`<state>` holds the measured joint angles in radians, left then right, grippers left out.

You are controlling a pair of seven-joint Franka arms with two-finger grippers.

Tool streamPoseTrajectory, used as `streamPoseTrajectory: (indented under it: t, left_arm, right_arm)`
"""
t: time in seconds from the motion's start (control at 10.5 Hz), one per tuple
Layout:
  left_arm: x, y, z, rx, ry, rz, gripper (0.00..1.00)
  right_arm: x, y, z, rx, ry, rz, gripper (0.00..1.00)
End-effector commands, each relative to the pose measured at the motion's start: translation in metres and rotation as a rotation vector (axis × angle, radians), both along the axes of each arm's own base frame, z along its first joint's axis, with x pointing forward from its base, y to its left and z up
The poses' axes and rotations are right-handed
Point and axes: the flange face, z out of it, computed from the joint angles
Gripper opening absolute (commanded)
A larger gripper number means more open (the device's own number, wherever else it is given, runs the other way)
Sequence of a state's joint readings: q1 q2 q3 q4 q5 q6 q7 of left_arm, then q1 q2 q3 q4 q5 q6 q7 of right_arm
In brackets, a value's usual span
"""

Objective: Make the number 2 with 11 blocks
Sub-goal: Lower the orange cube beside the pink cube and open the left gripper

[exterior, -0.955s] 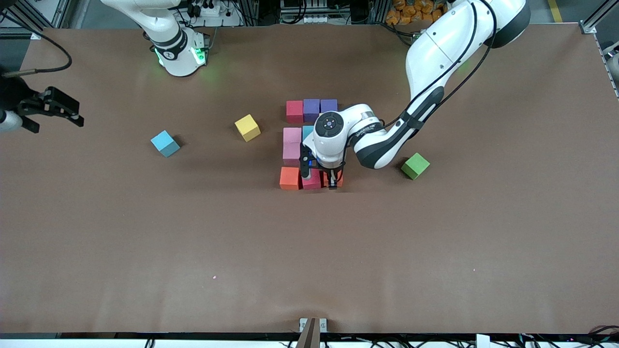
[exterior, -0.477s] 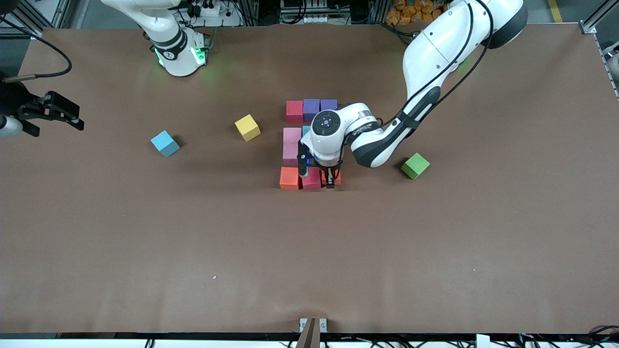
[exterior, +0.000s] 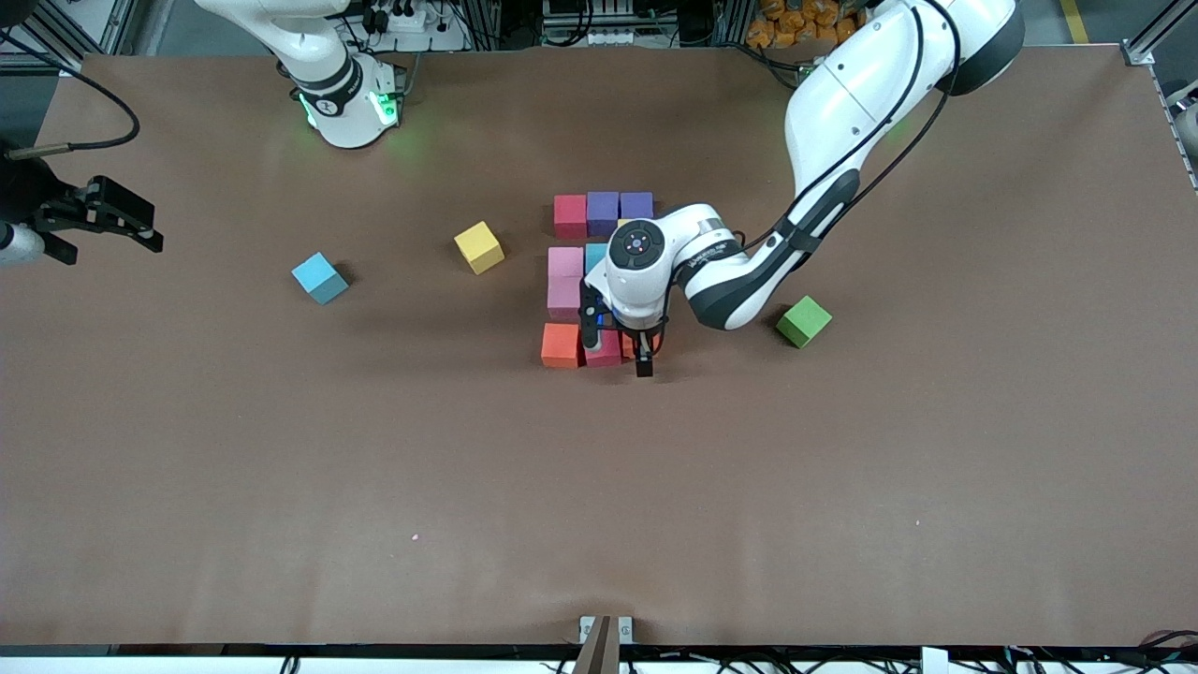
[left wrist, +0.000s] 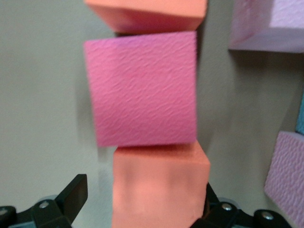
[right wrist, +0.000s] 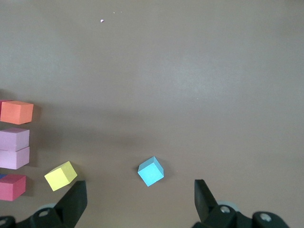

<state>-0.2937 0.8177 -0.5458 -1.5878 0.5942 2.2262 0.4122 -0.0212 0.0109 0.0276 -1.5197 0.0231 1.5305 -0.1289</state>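
Progress: figure two (exterior: pixel 599 281) judged mostly built, beneath left claw (exterior: pixel 620 354) | left claw: spread wide, nothing held, orange cube (left wrist: pixel 159 187) between fingers | right claw (exterior: pixel 108 217): wide, empty, waiting at table edge | left: yellow cube (exterior: pixel 479 247), blue cube (exterior: pixel 319 278) unplaced

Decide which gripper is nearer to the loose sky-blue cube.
Right. The right gripper waits open above the table's edge at the right arm's end, past the sky-blue cube. The left gripper sits open over the digit's nearest row.
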Motion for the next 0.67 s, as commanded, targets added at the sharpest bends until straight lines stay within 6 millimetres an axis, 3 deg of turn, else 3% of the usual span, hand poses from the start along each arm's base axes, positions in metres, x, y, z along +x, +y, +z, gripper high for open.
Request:
streamPoseTrajectory:
  t: [0.0, 0.29, 0.57]
  left_arm:
    - [0.018, 0.020, 0.045, -0.005, 0.017, 0.078, 1.00]
    - [0.023, 0.034, 0.106, -0.021, 0.057, 0.182, 1.00]
    - [0.051, 0.076, 0.164, -0.017, 0.057, 0.289, 1.00]
  right_arm:
    - [0.002, 0.000, 0.003, 0.005, 0.006, 0.013, 1.00]
    - [0.002, 0.000, 0.002, 0.005, 0.009, 0.014, 1.00]
    - [0.002, 0.000, 0.001, 0.005, 0.012, 0.014, 1.00]
